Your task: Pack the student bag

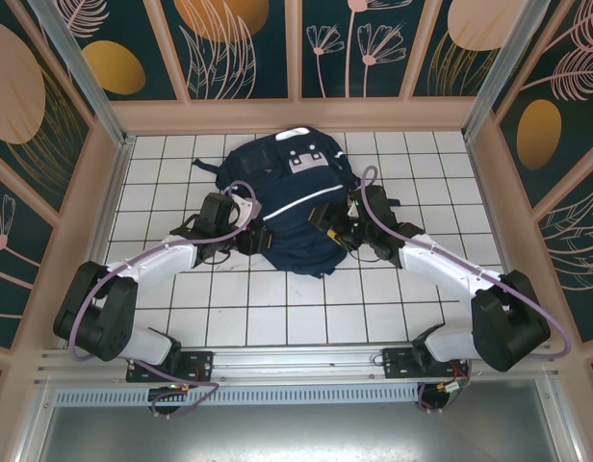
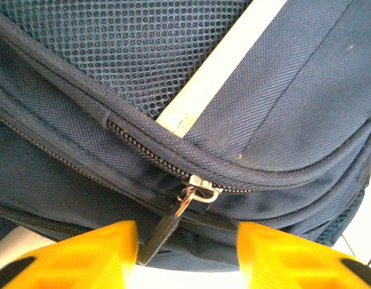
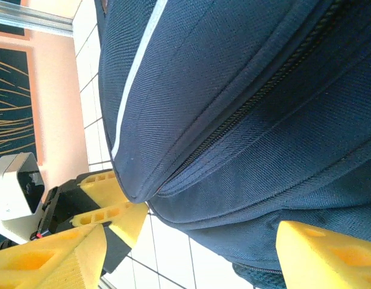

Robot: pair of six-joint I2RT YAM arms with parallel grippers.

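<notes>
Both my grippers stand spread wide, gripping nothing: left gripper [image 1: 261,239] at 8 o'clock of the bag [image 1: 296,207], right gripper [image 1: 337,236] at 4 o'clock, bag mid-table. Up close, my left wrist camera catches a zip pull [image 2: 173,220] dangling between my fingers [image 2: 89,256]. Pale patches [image 1: 304,159] at the bag's 12 o'clock end are too small to read.

You look down on the table [image 1: 229,313] from high behind its near edge; your 2 wrist cameras sit very close against the student bag [image 1: 296,212], left facing its zipper pull [image 2: 170,223], right its side. All 3 views share the bag.
</notes>
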